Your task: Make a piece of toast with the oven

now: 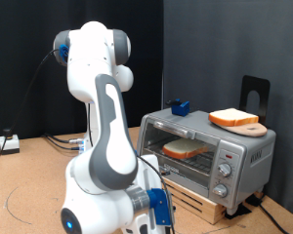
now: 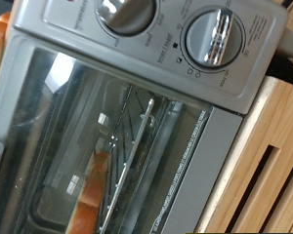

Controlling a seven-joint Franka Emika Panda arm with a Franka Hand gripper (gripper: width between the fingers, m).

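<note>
The silver oven (image 1: 207, 146) stands on the exterior view's right with its glass door shut. A piece of toast (image 1: 186, 148), pale with an orange-brown crust, lies on the rack behind the glass. In the wrist view the oven door (image 2: 98, 136) fills the picture, with two round knobs (image 2: 213, 37) beside it and an orange crust edge (image 2: 92, 195) showing through the glass. Another slice (image 1: 232, 118) rests on a wooden board (image 1: 252, 128) on the oven's top. My hand (image 1: 158, 207) hangs low in front of the oven door, its fingers hidden in both views.
The oven sits on a slatted wooden base (image 2: 269, 166). A small blue object (image 1: 180, 106) and a black stand (image 1: 254, 93) are at the oven's back. My white arm (image 1: 103, 117) fills the exterior view's middle. Cables (image 1: 59, 141) lie on the table at the left.
</note>
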